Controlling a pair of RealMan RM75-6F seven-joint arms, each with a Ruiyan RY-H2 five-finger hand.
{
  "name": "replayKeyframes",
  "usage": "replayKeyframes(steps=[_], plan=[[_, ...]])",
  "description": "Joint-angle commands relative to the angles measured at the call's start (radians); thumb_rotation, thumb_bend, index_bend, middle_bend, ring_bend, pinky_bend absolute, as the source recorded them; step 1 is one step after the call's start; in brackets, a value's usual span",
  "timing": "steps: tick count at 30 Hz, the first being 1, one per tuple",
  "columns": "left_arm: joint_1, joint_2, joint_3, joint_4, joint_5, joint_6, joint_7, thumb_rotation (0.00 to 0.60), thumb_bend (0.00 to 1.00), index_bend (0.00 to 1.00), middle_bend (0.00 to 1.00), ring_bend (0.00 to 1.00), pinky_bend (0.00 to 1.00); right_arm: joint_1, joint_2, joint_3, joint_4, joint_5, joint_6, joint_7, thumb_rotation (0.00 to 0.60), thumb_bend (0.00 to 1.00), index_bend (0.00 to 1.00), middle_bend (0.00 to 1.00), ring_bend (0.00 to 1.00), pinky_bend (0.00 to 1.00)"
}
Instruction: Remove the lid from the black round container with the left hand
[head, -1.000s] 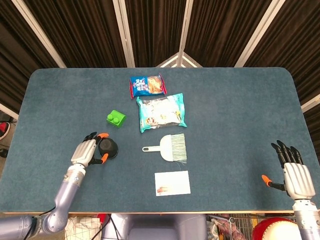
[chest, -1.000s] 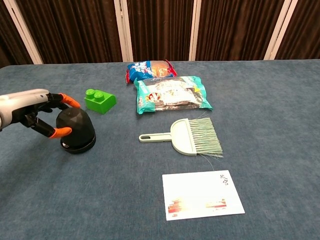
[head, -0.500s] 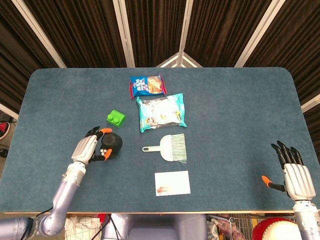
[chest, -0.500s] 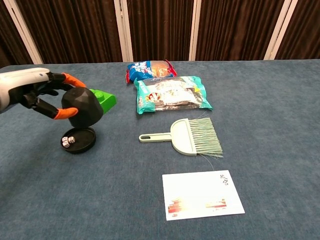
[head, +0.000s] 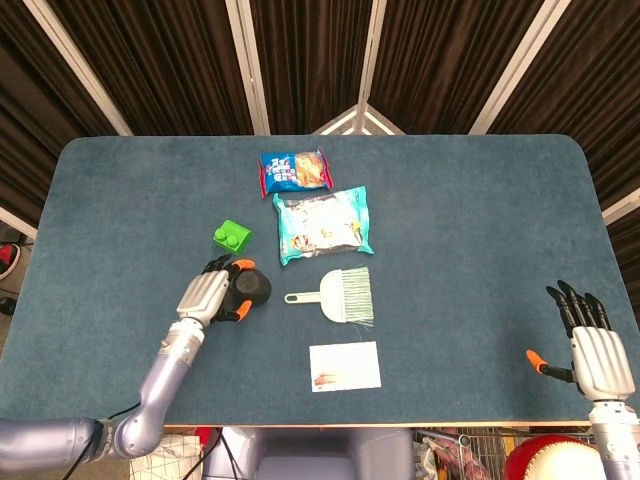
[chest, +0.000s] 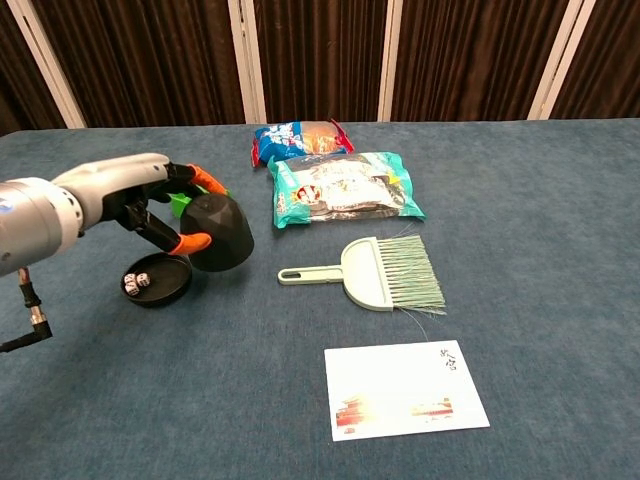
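Observation:
My left hand (chest: 160, 207) grips the black domed lid (chest: 220, 233) from its left side and holds it tilted, just off the table. The lid (head: 254, 288) is to the right of the container's shallow black base (chest: 157, 280), which stays on the table with three small dice in it. In the head view my left hand (head: 207, 296) covers that base. My right hand (head: 592, 346) rests open at the table's near right corner, far from the container, and the chest view does not show it.
A green block (head: 232, 237) sits just behind the lid. A white hand brush (chest: 370, 272) lies to its right, two snack bags (chest: 343, 188) lie behind that, and a white card (chest: 404, 389) lies near the front edge.
My left hand lifted the lid off the base and carried it right and slightly down. The base with the dice is now uncovered. My right hand stayed put.

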Motion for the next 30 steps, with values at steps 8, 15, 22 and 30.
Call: replayKeyframes(steps=[8, 15, 22, 30], plan=[[-0.049, -0.075, 0.005, 0.105, -0.068, -0.047, 0.036, 0.600, 0.59, 0.19, 0.11, 0.00, 0.00, -0.003, 0.000, -0.001, 0.002, 0.001, 0.003, 0.005, 0.600, 0.22, 0.10, 0.05, 0.11, 0.04], [-0.063, -0.077, 0.020, 0.129, -0.068, -0.102, 0.032, 0.600, 0.37, 0.12, 0.00, 0.00, 0.00, -0.009, 0.008, -0.007, -0.006, -0.004, 0.007, 0.009, 0.600, 0.22, 0.10, 0.05, 0.11, 0.04], [-0.049, -0.020, 0.031, 0.048, -0.007, -0.077, 0.026, 0.600, 0.25, 0.08, 0.00, 0.00, 0.00, -0.014, 0.011, -0.013, -0.015, -0.012, 0.012, 0.003, 0.600, 0.22, 0.10, 0.05, 0.11, 0.04], [0.041, 0.166, 0.056, -0.215, 0.146, 0.057, 0.007, 0.600, 0.25, 0.05, 0.00, 0.00, 0.00, -0.002, 0.008, -0.001, -0.007, 0.003, -0.003, 0.006, 0.600, 0.22, 0.10, 0.05, 0.11, 0.04]])
